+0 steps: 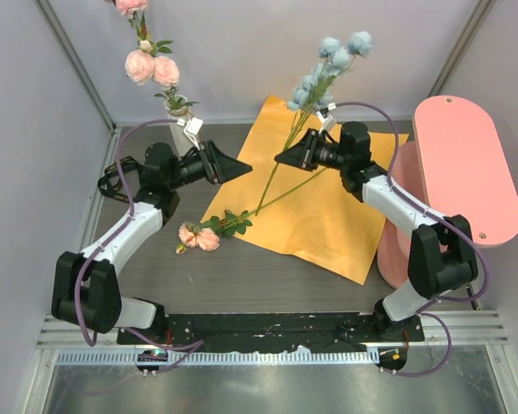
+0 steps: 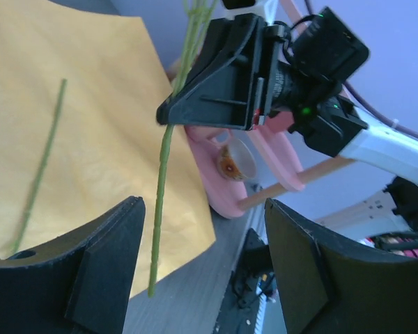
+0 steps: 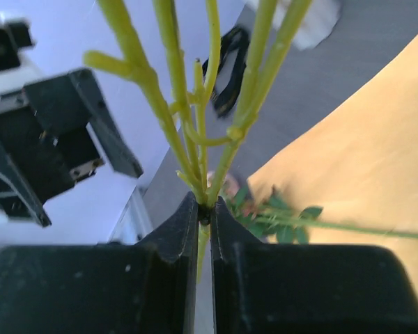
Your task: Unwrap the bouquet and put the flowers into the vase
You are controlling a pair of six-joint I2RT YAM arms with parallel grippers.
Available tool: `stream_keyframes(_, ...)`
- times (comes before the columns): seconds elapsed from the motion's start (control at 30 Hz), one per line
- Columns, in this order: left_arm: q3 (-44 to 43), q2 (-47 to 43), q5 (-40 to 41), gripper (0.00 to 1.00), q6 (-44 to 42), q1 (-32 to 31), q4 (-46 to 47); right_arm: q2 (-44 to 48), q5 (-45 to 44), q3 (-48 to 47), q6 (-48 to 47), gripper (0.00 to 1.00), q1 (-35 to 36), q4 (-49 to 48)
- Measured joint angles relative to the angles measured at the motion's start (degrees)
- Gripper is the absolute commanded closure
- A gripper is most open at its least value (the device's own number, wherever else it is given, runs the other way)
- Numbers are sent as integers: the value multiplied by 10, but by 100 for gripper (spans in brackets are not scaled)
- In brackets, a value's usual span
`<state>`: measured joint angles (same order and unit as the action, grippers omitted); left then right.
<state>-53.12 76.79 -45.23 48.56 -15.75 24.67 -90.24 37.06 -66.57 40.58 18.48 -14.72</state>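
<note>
My right pincer [image 1: 281,158] pinches the green stem of the pale blue artificial flower [image 1: 332,56], which is raised above the orange paper sheet [image 1: 328,224]. My left pincer [image 1: 242,166] is spread and holds nothing; it faces the right one from nine o'clock. The ribbed cream-white vase [image 1: 182,138] stands at eleven o'clock on the dark table [image 1: 242,276] and carries pink blooms [image 1: 151,67]. One pink flower [image 1: 198,237] lies at the sheet's eight o'clock edge.

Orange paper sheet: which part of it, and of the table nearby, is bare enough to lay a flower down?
Free: the near right part of the orange paper sheet, beside the pink stand, and the table strip between the paper's near edge and the arm bases. Crowded: the paper's left corner, where the pink flower and its stem lie.
</note>
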Motion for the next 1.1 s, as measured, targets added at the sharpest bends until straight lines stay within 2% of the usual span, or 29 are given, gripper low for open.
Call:
stream_keyframes(0.3,-7,61,-116,49,96,-32,120,19,203,19,-48,99,-5,86)
stream_keyframes(0.43,-10,70,-143,49,117,-42,155,35,250,19,-64,99,2,104)
stream_keyframes(0.67,-11,82,-164,40,148,-49,201,35,282,5,-116,99,54,177)
stream_keyframes(0.87,-11,86,-174,49,167,-54,226,32,291,-6,-145,99,80,215)
stream_keyframes(1.1,-11,100,-180,49,175,-57,232,25,296,-7,-154,99,94,225)
